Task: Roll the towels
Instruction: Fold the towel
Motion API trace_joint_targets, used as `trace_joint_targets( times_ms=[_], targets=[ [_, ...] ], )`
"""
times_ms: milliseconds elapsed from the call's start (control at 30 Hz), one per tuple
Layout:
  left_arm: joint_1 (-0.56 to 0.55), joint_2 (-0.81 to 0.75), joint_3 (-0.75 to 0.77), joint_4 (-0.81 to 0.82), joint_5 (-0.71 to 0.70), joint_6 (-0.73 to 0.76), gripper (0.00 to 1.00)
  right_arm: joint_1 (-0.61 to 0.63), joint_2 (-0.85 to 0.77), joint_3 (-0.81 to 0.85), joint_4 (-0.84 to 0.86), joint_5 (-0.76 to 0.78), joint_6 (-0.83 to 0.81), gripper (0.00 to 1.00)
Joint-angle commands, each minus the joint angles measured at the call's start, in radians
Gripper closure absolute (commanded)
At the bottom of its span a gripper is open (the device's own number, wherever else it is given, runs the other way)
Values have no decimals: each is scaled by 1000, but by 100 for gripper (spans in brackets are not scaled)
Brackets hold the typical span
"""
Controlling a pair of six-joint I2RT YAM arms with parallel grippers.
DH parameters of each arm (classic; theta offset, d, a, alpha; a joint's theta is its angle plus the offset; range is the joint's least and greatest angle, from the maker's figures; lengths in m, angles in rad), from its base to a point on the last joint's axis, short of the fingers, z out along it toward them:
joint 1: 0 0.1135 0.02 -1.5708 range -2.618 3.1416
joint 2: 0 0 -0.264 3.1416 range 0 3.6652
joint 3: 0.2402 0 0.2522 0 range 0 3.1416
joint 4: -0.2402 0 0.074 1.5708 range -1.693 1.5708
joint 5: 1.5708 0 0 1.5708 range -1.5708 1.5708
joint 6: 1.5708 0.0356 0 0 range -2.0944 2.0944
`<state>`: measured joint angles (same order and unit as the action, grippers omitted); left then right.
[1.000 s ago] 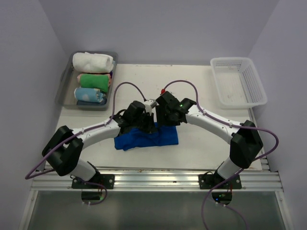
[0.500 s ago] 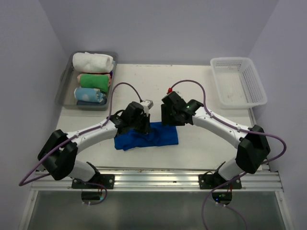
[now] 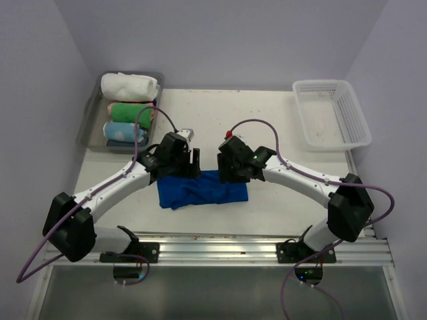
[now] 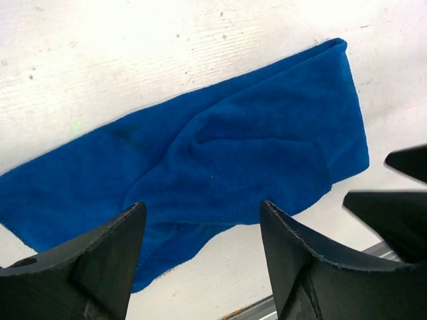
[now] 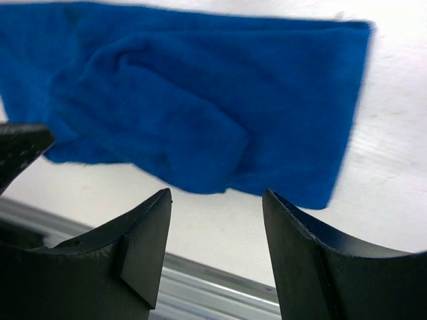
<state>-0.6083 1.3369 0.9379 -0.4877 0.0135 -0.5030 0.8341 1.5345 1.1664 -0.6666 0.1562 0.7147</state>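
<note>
The royal blue towel [image 3: 203,190] lies flat on the table near the front edge, folded into a long band with a loose bunched fold in its middle. It fills the left wrist view [image 4: 233,147] and the right wrist view [image 5: 200,100]. My left gripper [image 3: 181,167] hovers over the towel's back left part, open, with nothing between its fingers [image 4: 201,207]. My right gripper [image 3: 233,172] hangs over the towel's back right part, also open and empty [image 5: 217,193]. The white towel [image 3: 129,87] lies rolled in the tray.
A grey tray [image 3: 90,123] at the back left also holds a green roll [image 3: 130,111] and a pale blue roll [image 3: 123,131]. A white plastic basket [image 3: 331,113] stands at the back right. A metal rail [image 3: 213,250] runs along the near edge.
My left gripper has opened and drawn back to the left. The right gripper has shifted slightly toward the towel. The towel has stayed put.
</note>
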Motion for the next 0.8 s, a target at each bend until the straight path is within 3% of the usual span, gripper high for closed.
trace_joint_targets(
  times_ms=[0,100,167,300,367,567,767],
  targets=[
    [24,-65,-45,-63,-35,-51,28,59,16,6,100,-81,28,39],
    [94,-80,-138,-48,5,-81,30,95,26,-28,203,-153,83,39],
    [164,-73,-166,-40,6,-107,38,144,67,5,208,-126,89,40],
    [277,-27,-212,-28,68,-117,57,261,214,231,-14,110,-15,48],
    [317,-12,-221,-12,88,-120,65,293,255,304,-57,144,-82,54],
    [358,51,-214,-15,97,-126,76,318,435,456,-154,259,-213,55],
    [387,87,-249,1,121,-124,86,318,542,510,-148,281,-273,55]
  ],
)
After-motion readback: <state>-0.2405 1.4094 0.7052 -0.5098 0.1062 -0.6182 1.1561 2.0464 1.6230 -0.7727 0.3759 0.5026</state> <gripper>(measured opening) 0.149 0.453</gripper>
